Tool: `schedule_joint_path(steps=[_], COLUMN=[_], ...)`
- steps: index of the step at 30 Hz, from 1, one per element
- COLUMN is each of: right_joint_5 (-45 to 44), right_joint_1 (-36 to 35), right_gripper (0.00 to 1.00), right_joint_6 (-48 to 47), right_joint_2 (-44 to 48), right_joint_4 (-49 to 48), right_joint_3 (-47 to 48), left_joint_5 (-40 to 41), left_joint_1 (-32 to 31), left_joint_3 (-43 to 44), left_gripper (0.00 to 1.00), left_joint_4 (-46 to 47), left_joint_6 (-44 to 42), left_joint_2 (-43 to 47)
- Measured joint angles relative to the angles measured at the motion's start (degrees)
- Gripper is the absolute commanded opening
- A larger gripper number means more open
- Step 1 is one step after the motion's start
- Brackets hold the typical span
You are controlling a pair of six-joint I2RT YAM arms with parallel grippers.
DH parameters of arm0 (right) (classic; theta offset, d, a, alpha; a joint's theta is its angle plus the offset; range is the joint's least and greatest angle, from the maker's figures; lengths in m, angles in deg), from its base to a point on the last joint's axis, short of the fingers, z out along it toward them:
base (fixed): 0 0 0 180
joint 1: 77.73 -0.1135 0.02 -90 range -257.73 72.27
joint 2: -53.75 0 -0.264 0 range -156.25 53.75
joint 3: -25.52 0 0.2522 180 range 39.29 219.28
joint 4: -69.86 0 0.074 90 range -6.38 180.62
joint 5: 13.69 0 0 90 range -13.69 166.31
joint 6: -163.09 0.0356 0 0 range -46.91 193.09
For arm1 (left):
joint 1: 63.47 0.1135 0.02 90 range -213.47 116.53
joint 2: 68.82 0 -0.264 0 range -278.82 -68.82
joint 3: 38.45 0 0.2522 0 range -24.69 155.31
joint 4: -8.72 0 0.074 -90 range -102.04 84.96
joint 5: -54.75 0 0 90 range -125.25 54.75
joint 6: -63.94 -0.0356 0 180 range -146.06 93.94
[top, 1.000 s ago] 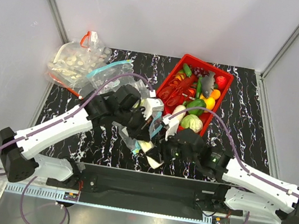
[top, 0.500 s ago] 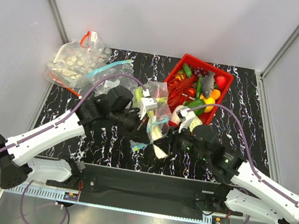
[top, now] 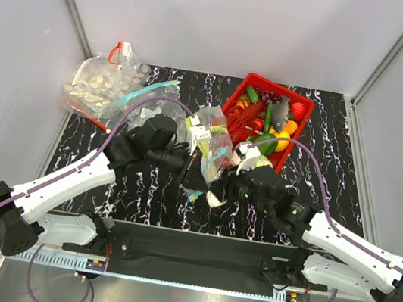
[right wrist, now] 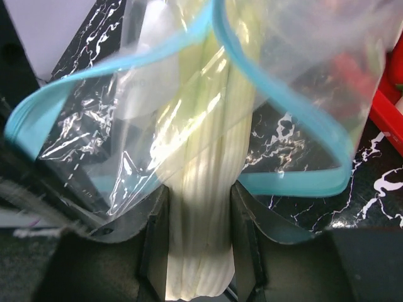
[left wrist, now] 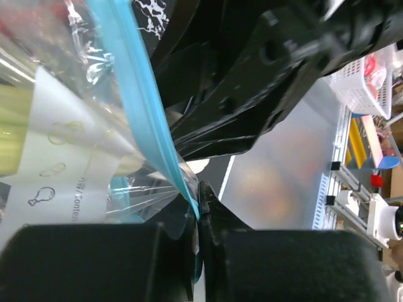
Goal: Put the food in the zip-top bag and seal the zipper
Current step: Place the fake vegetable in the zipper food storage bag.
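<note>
Holding a leek (right wrist: pixel 204 189) at the open mouth of the zip-top bag (top: pixel 211 139).

Showing, from overhead alone, the zip-top bag being held up over the black marbled bench (top: pixel 317 192) between both arms, just beside the red basket (top: pixel 302 132) of toy produce and well apart from a second clear bag (top: pixel 101 85) with a red strip at the far left. Showing, from the left wrist alone, the left fingers (left wrist: pixel 217 258) pinching almost fully closed on the teal zipper (left wrist: pixel 135 94) at the bag's edge, beside a white printed label (left wrist: pixel 56 157) under the plastic. Showing, from the right wrist alone, the right fingers (right wrist: pixel 245 233) gripping, partly open, around the pale ribbed stalk of the leek, with its upper length lying behind clear crinkly plastic and the zipper gaping in a wide teal loop around it.
</note>
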Motion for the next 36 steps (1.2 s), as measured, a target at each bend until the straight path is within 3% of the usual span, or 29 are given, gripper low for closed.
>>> schedule_joint_path(steps=[1, 2, 6, 7, 10, 11, 17, 27, 36], right_joint_5=[-0.26, -0.5, -2.05, -2.43, -3.13, -3.17, -4.94, -9.66, -15.47], right_joint_1=[0.0, 0.0, 0.02, 0.04, 0.07, 0.09, 0.5, 2.34, 3.98], right_gripper=[0.1, 0.1, 0.1, 0.1, 0.1, 0.09, 0.08, 0.08, 0.05], right_joint_6=[0.17, 0.37, 1.11, 1.31, 2.08, 2.58, 5.92, 13.79, 21.03], right_joint_2=[-0.5, -0.63, -0.31, -0.09, 0.39, 0.39, -0.44, -1.49, 2.54], right_joint_4=[-0.37, -1.05, -2.73, -2.91, -3.17, -3.32, -3.3, -4.15, -3.15], right_joint_3=[-0.09, -0.35, -0.9, -1.03, -1.25, -1.25, -1.25, -4.57, -5.81], left_joint_5=[0.04, 0.17, 2.27, 3.15, 5.14, 5.6, 10.36, 24.39, 33.14], left_joint_1=[0.07, 0.09, 0.07, 0.07, 0.07, 0.07, 0.07, 0.07, 0.04], left_joint_3=[0.0, 0.0, 0.02, 0.02, 0.22, 0.42, 0.94, -1.99, -14.91], left_gripper=[0.35, 0.42, 0.61, 0.71, 0.82, 0.9, 0.99, 0.99, 0.99], left_joint_4=[0.28, 0.31, -2.12, -2.86, -4.37, -4.81, -7.3, -8.44, 2.08], left_joint_6=[0.2, -0.11, -1.44, -1.84, -2.95, -3.34, -5.27, -6.6, -7.45], left_joint_2=[0.0, 0.0, 1.01, 1.7, 4.17, 4.68, 5.14, 8.55, 14.16])
